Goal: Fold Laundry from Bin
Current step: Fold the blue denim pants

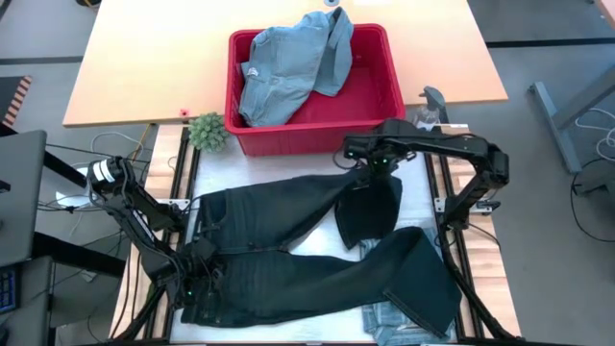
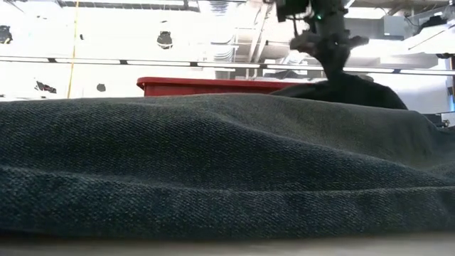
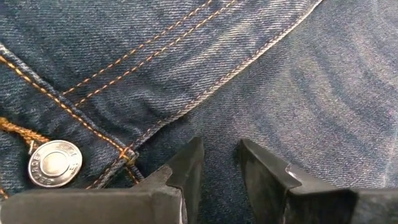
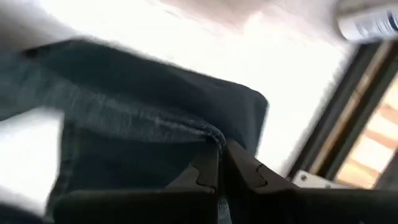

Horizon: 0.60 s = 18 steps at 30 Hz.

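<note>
so the dark navy trousers (image 1: 288, 255) are spread out across the white work surface (image 1: 216, 168) in front of the red bin (image 1: 380, 91), waistband toward the left side, legs running off to the right. the right gripper (image 1: 377, 173) sits just in front of the bin's near wall and has its fingers (image 4: 208, 167) pinched together on the hem of one trouser leg, that end is pulled up and folded back so a dark flap hangs under it. in the low view you can see the cloth bunched up in a little peak under that gripper.

the left gripper (image 1: 197, 279) is down on the waistband end, near the front left corner. its wrist view shows the fingers (image 3: 186, 168) a bit apart, tips resting on the denim right next to the metal button (image 3: 55, 163) and orange stitching, nothing clearly caught between them.

light blue denim piece (image 1: 288, 62) is still lying in the bin, draped over the back rim. another pale denim bit (image 1: 389, 322) pokes out under the trouser leg at the front. small green plant thing (image 1: 207, 132) sits by the bin's left corner.
</note>
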Available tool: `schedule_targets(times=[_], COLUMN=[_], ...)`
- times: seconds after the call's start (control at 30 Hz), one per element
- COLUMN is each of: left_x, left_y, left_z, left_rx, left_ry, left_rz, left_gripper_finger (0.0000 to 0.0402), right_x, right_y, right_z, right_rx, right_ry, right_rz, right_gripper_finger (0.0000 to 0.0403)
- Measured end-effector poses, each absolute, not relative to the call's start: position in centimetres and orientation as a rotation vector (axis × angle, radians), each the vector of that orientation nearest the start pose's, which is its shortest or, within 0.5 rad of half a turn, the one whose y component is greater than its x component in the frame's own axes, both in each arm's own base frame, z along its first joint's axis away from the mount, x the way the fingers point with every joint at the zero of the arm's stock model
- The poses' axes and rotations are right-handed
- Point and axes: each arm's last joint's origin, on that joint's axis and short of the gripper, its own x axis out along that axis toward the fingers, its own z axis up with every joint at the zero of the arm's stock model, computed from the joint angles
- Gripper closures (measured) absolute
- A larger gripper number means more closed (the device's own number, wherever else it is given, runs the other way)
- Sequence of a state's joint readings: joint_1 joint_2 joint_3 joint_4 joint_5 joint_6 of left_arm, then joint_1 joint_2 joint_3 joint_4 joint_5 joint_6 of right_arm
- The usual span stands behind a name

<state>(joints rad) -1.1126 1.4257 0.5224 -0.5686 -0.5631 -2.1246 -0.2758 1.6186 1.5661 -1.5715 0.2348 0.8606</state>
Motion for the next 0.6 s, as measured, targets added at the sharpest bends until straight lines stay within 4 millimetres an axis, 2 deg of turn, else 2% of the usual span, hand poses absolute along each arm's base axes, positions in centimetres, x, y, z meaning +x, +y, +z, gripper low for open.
schedule_targets(times=[0.17, 0.3, 0.43, 0.6], left_x=[9.8, 9.8, 9.8, 9.8], left_y=[-16.3, -16.3, -16.2, -16.2], left_z=[11.8, 11.8, 11.7, 11.7], left_rx=[-0.809, -0.807, -0.803, -0.808], left_ry=[0.846, 0.828, 0.821, 0.816], left_rz=[0.630, 0.628, 0.628, 0.629], left_gripper_finger=[0.0299, 0.0299, 0.0299, 0.0299], right_x=[24.6, 24.5, 24.4, 23.3], right_y=[-9.7, -10.5, -10.7, -11.2], right_z=[31.2, 31.2, 31.9, 33.2], right_rx=[0.726, 0.617, 0.523, 0.458], right_ry=[1.374, 1.412, 1.413, 1.437], right_rz=[-1.125, -0.993, -0.856, -0.908], right_gripper_finger=[0.0366, 0.0348, 0.0306, 0.0240])
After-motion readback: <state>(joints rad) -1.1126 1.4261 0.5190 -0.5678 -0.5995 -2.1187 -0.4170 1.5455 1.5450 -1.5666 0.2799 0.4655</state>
